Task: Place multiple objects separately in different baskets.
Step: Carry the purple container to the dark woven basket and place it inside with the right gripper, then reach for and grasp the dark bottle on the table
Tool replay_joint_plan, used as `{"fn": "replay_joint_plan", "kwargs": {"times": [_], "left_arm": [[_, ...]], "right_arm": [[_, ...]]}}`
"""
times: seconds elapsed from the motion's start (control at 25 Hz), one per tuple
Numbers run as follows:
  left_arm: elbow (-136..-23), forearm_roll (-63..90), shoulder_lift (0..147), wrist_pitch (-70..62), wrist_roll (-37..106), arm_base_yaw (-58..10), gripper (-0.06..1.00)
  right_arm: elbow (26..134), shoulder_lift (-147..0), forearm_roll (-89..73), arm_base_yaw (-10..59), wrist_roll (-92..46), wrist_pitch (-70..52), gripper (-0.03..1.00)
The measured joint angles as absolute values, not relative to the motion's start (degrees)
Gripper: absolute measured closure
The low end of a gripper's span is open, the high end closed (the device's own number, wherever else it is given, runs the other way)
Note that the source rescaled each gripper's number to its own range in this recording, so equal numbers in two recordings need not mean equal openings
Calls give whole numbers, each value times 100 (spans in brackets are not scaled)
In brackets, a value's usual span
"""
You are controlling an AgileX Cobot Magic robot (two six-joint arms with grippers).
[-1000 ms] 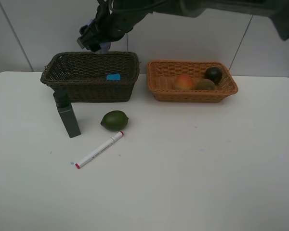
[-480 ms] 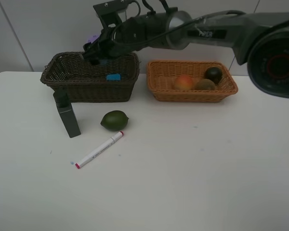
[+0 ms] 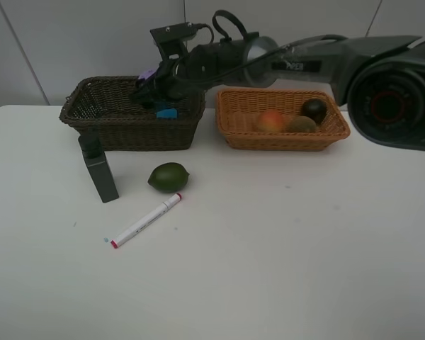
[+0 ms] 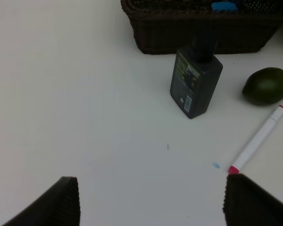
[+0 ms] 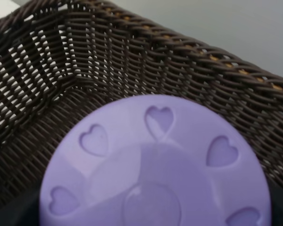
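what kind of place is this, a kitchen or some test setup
Most likely a lab or test bench, not a kitchen: a bare white table against plain pale wall panels, with two wicker baskets and unrelated items laid out, such as a marker and a lime.

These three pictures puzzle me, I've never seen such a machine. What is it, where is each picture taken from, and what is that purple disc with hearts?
It is a robot with two arms, each ending in a gripper. The wide picture comes from a camera mounted high. There the right gripper reaches over the dark basket, holding a purple-lidded jar. The disc is that jar's lid, seen by the right arm's wrist camera. The left wrist camera looks down at the table: a green bottle, lime and marker. The orange basket holds fruit.
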State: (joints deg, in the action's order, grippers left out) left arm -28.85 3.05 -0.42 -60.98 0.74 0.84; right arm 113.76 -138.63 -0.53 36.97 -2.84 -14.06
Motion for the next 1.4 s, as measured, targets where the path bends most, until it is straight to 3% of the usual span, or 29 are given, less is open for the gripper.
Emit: {"fn": "replay_joint_plan", "kwargs": {"times": [0.24,0.32,0.44,1.08,1.4], "left_arm": [[-2885,305,-42,-6098,74,84,13],[-2885,305,-42,-6098,74,84,13],[-2885,305,-42,-6098,74,84,13],[-2885,305,-42,-6098,74,84,13],[-2885,305,-42,-6098,74,84,13]], "right_arm": [[11376,-13863,-204,3671,-297,-1463,21],[11376,-13863,-198,3659,-376,-1362,7],[11400,-13863,-193,3645,-460,-1231,0],[11400,-13863,-193,3645,-477,-1308,-2],[11400,-13506,-152,3645,-477,-2016,-3]]}}
